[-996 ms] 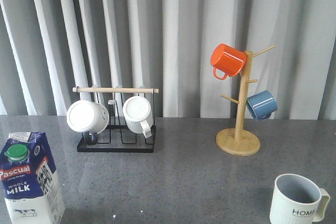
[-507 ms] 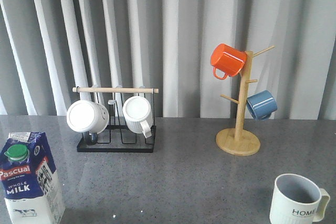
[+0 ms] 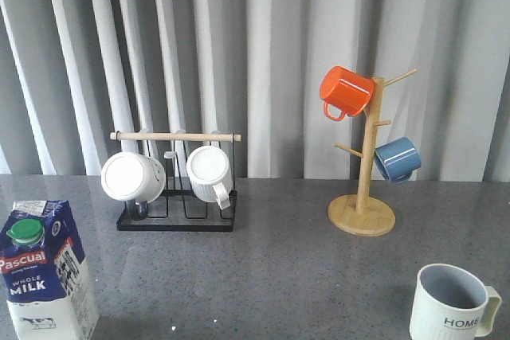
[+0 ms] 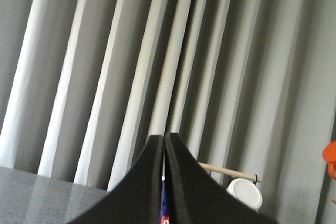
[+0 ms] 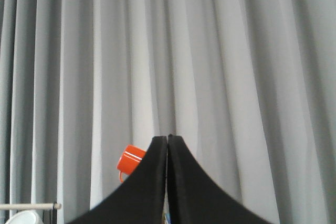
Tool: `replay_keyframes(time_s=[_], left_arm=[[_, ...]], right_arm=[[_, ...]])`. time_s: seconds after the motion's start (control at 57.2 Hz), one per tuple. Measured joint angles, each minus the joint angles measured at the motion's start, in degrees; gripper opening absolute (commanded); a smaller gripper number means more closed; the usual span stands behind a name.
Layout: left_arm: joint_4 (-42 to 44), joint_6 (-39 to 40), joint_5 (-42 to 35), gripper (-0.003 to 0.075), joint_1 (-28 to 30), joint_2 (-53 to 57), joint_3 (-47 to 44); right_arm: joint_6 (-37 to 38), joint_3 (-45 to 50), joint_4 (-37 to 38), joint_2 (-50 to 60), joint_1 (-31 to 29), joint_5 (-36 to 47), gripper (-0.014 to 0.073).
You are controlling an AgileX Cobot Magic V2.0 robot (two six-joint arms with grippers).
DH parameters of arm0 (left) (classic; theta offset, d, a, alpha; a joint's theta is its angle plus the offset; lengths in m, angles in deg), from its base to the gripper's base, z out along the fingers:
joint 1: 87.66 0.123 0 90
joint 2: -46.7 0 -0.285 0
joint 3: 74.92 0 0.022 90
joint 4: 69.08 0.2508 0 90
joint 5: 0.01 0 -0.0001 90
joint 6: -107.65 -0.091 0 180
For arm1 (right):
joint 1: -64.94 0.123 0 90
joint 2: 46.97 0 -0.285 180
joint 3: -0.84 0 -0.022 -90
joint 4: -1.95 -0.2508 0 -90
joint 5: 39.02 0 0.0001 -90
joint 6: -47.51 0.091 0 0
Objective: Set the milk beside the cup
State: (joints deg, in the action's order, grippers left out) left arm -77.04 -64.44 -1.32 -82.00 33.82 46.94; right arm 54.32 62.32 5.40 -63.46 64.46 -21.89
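Observation:
The milk (image 3: 44, 272), a blue and white carton with a green cap and a red "Pascual" band, stands upright at the table's near left corner. The cup (image 3: 452, 302), pale grey-white with "HOME" lettering, sits at the near right, handle to the right. Neither arm shows in the front view. In the left wrist view my left gripper (image 4: 164, 136) is shut and empty, and a sliver of the milk (image 4: 164, 205) shows in the slit low between its fingers. In the right wrist view my right gripper (image 5: 167, 137) is shut and empty, facing the curtain.
A black wire rack (image 3: 177, 216) with a wooden bar holds two white ribbed mugs (image 3: 132, 176) at the back left. A wooden mug tree (image 3: 362, 214) at the back right carries an orange mug (image 3: 345, 91) and a blue mug (image 3: 397, 158). A grey curtain hangs behind the table.

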Motion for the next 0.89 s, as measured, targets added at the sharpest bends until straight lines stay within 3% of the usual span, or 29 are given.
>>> replay_keyframes(time_s=[0.175,0.262,0.367,0.594,0.891], left_arm=[[0.7,0.0,12.5,-0.0006,-0.6,-14.6,12.9],[3.8,-0.7,14.9,-0.0006,-3.3,-21.2,17.4],[8.0,-1.0,15.0,-0.0006,-7.0,-27.6,20.9],[8.4,-1.0,11.3,-0.0006,-13.9,-36.7,21.6],[8.4,-1.0,13.5,-0.0006,-14.5,-38.2,21.6]], right_arm=[[-1.2,-10.2,-2.8,-12.5,0.0,-9.8,-0.0010],[-1.2,-12.5,-3.5,-18.4,0.0,-14.8,-0.0010],[-1.2,-12.9,-4.1,-23.8,0.0,-18.5,-0.0010],[-1.2,-12.9,-3.9,-27.6,0.0,-20.4,-0.0010],[-1.2,-12.9,-3.9,-27.6,0.0,-23.6,0.0008]])
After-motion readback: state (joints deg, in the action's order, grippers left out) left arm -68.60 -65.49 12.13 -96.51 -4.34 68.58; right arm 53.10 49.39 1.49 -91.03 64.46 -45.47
